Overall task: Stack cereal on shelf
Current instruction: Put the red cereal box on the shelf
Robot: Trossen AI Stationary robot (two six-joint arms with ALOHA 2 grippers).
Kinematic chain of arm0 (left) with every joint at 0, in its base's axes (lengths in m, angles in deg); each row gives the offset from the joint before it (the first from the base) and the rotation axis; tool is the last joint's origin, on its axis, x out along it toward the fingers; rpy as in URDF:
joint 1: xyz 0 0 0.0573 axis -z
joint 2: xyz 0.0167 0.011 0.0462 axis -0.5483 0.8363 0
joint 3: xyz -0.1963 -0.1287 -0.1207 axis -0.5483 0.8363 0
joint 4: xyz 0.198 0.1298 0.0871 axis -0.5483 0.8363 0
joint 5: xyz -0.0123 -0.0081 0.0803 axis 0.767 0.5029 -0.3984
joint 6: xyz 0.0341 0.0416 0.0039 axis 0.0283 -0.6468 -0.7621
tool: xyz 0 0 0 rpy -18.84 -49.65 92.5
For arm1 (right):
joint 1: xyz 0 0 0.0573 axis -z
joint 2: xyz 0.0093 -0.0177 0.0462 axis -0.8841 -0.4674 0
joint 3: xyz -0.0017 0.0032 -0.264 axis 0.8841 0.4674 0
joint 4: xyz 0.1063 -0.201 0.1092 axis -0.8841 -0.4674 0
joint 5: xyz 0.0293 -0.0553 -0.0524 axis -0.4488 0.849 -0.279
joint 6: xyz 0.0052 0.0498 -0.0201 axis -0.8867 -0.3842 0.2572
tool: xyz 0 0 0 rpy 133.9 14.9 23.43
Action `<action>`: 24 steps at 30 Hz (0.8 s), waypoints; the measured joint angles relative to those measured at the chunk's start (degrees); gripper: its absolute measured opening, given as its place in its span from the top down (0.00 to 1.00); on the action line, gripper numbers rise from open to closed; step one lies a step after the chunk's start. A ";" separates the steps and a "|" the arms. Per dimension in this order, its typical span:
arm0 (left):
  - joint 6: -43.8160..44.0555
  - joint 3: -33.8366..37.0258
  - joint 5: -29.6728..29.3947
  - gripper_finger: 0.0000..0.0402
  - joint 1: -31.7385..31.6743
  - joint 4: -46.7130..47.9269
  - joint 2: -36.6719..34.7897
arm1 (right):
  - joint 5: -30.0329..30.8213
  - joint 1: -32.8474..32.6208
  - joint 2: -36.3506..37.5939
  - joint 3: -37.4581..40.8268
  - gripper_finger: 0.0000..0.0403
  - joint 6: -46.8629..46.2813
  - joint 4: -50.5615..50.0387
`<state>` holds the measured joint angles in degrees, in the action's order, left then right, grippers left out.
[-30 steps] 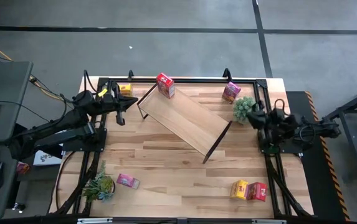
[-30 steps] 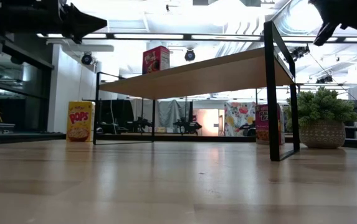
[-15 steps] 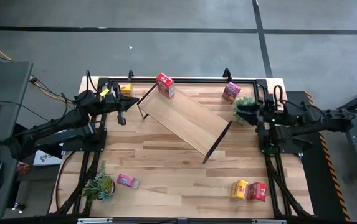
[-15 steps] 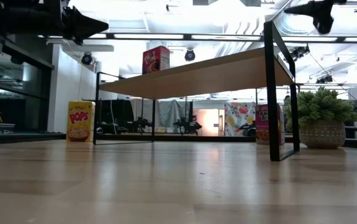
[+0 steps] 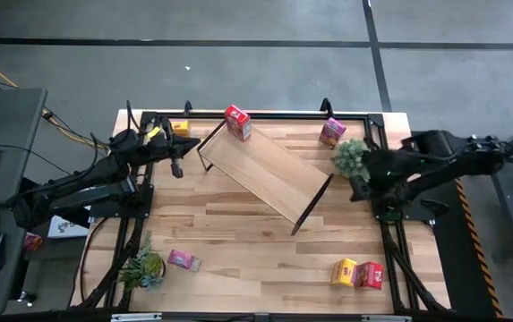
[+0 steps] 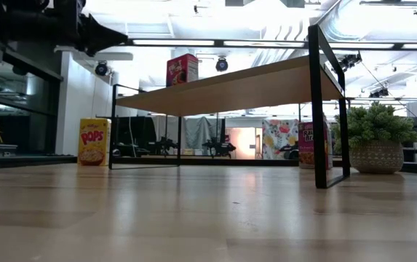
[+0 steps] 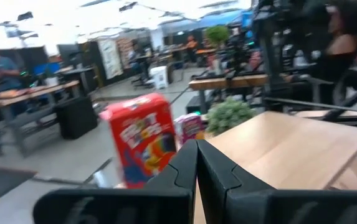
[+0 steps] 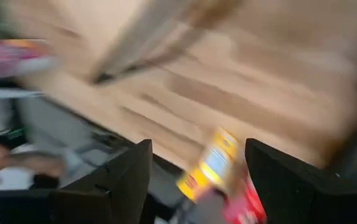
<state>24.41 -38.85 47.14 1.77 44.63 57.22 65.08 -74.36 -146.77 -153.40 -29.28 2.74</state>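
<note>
The shelf (image 5: 265, 174) is standing on the table (image 5: 238, 241), lying diagonally from the far left toward the middle right; a red box (image 5: 236, 122) is sitting upright on the shelf's far end, near the table's far edge; in the low view the same red box (image 6: 183, 70) is showing on top of the board (image 6: 230, 87); a yellow box (image 5: 179, 128) is standing at the table's far left corner, just beside the shelf's black end frame; a pink box (image 5: 331, 131) is standing at the far edge toward the right, next to a potted plant (image 5: 351, 156); another pink box (image 5: 183, 260) is lying near the near left corner beside a second plant (image 5: 143, 266); a yellow box (image 5: 344, 272) and a red box (image 5: 369, 275) are standing side by side, touching, near the near right corner; the left gripper (image 5: 177, 156) is hovering at the far left corner beside the shelf's end, its fingers (image 7: 212, 177) pressed together on nothing; the right gripper (image 5: 359, 185) is hanging over the right edge of the table just beside the plant, its fingers (image 8: 287, 180) partly open and empty
</note>
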 joint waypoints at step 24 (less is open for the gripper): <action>-0.36 0.02 -6.46 0.83 0.00 2.20 0.02 | -7.34 -40.78 -27.17 -2.71 0.38 -47.55 8.91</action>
<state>24.05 -38.83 40.68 1.77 46.83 57.24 57.75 -115.13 -173.94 -156.12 -76.83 11.65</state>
